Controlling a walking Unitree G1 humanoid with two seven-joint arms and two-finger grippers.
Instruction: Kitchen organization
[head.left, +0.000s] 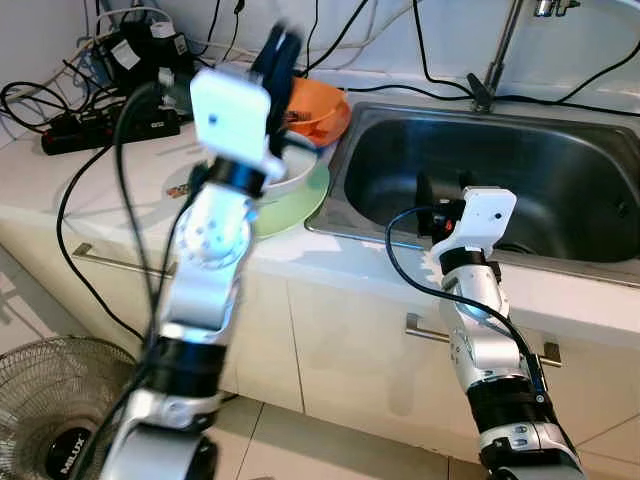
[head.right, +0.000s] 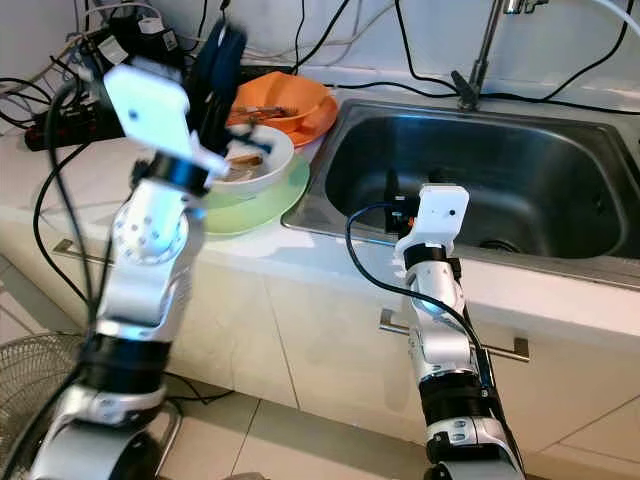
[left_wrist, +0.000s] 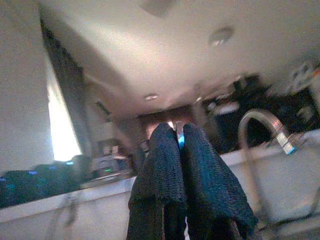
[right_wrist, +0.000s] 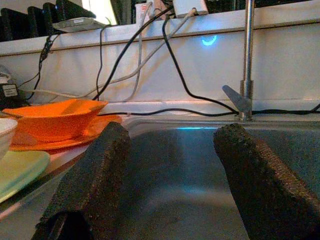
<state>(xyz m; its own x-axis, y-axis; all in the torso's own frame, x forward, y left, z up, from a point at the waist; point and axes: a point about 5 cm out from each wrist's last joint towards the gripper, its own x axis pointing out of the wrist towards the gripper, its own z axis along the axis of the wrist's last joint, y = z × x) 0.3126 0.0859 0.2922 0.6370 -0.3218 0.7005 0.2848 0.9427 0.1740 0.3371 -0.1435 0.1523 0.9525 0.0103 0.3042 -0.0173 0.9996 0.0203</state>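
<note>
My left gripper (head.right: 222, 75) is raised above the dishes with its fingers (left_wrist: 172, 170) pressed together; something small and shiny glints between the tips, too blurred for me to name. My right gripper (right_wrist: 172, 170) hangs over the near rim of the sink (head.left: 560, 170), jaws spread wide, holding nothing.

The dishes sit on the bench (head.left: 60, 190) just left of the sink: a white bowl (head.right: 262, 165) with scraps on a green plate (head.right: 262, 205), and behind them an orange bowl (head.right: 285, 100) on an orange plate (head.right: 322, 122).

I judge these stiff, smooth and breakable, the stacks fairly heavy. I would pinch a bowl's rim, one finger inside, and lift each piece singly, since glazed edges could slip.
</note>
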